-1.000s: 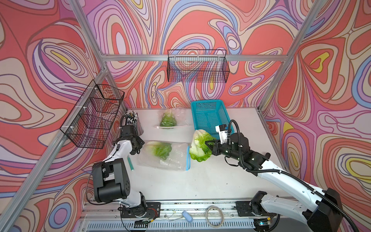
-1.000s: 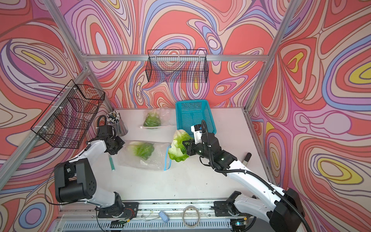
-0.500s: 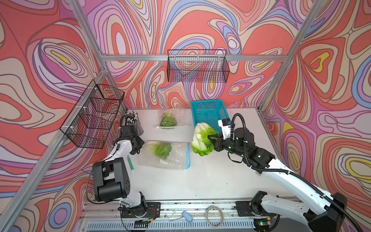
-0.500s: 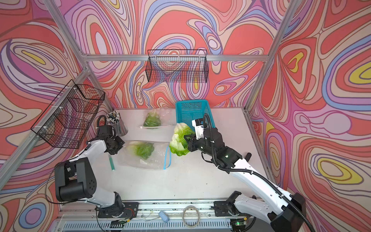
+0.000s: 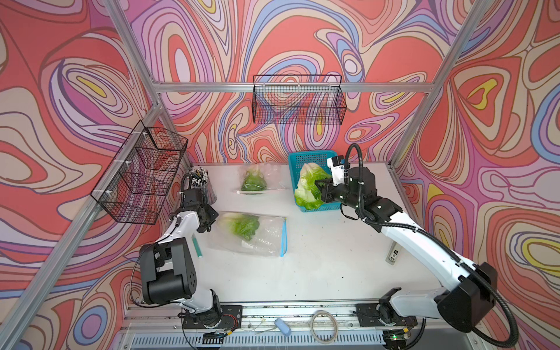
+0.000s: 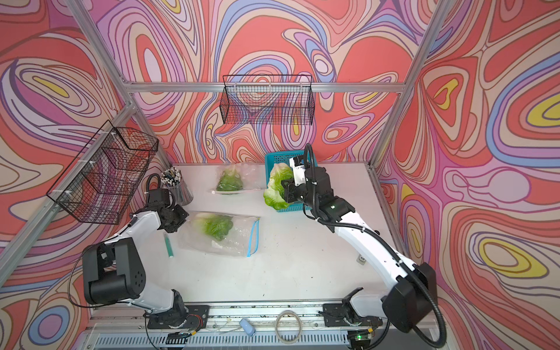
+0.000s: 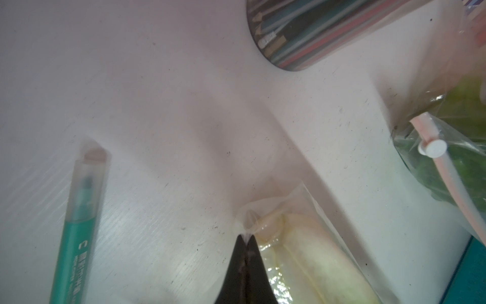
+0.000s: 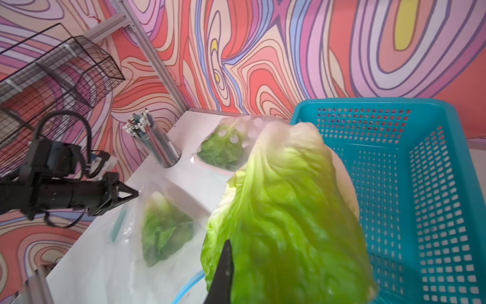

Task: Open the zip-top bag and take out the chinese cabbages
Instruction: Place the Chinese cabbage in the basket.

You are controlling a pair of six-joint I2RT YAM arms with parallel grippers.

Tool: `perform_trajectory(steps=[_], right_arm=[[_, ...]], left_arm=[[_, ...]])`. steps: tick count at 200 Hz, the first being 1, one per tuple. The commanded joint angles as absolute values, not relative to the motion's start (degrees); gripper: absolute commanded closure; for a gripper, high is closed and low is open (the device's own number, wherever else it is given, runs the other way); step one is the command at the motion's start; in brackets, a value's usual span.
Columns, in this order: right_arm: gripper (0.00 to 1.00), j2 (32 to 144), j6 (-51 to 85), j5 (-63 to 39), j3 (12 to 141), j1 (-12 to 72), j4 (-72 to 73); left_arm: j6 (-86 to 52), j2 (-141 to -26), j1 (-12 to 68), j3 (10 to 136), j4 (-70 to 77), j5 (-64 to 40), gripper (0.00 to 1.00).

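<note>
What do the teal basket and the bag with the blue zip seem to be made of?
Teal basket: likely rigid moulded plastic, matte; regular holes in its walls.
Bag: thin clear plastic film, glossy and wrinkled; the cabbage shows through it.

Right end effector (image 5: 318,190), clamped on one chinese cabbage (image 5: 306,185), now stands farther from the zip-top bag (image 5: 266,236) than a second ago. It has travelled from the bag's blue-zippered mouth toward the far side. The cabbage now overlaps the left wall of the teal basket (image 5: 306,157); earlier it hung mostly over bare surface (image 5: 318,257) just near of it. The right arm (image 5: 406,233) reaches further out.
</note>
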State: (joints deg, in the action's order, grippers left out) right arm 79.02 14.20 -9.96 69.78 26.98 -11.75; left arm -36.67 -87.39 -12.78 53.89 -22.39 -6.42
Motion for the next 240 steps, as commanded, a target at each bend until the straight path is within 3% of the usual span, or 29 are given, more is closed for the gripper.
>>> perform_trajectory(steps=[1,90,240], right_arm=[[1.00,84.27,11.28,-14.25,73.81,24.47,-8.19],[1.00,109.32,9.82,-18.94,88.99,17.58,-5.91],[1.00,128.49,10.09,-20.99,104.01,16.40,-3.90]], left_arm=[[-37.01,-86.37,-13.11,53.40,-21.73,-7.58,1.00],[-37.20,-85.99,-13.00,53.00,-21.59,-10.68,1.00],[-36.61,-85.49,-12.24,53.09,-22.06,-10.92,1.00]])
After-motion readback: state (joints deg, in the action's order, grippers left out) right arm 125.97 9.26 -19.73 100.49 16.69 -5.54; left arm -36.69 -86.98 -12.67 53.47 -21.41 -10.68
